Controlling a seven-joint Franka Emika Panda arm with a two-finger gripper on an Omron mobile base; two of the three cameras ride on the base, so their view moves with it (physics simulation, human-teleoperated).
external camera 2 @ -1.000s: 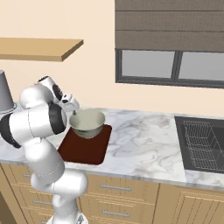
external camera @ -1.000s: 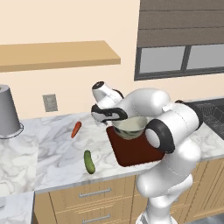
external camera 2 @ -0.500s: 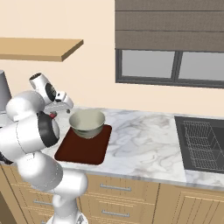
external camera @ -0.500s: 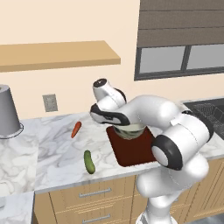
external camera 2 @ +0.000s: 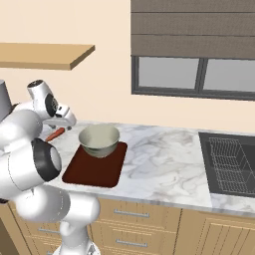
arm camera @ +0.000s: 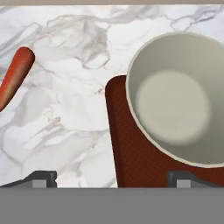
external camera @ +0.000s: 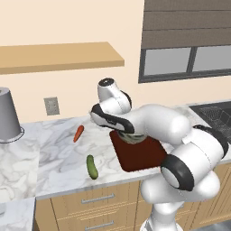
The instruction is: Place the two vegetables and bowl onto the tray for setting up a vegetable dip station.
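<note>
The greyish-green bowl (arm camera: 179,98) with its cream inside stands on the far part of the dark reddish-brown tray (arm camera: 131,153), also seen as bowl (external camera 2: 99,140) on tray (external camera 2: 94,169). My gripper (arm camera: 113,179) hangs open and empty above the tray's left far corner, beside the bowl and apart from it. The orange-red carrot (arm camera: 15,78) lies on the marble to the left of the tray, the same carrot (external camera: 78,133) near the wall. The dark green cucumber (external camera: 92,167) rests closer to the counter's front edge, left of the tray (external camera: 137,155). My arm hides most of the bowl in the left base view.
A tall grey metal cylinder (external camera: 8,115) stands at the far left of the counter. A wooden shelf (external camera: 58,56) hangs above it, with a wall outlet (external camera: 52,106) below. A sink with a rack (external camera 2: 231,164) lies at the far right.
The arm has swung left, carrying the open gripper from over the bowl to the tray's left edge. The bowl stays on the tray; carrot and cucumber have not moved.
</note>
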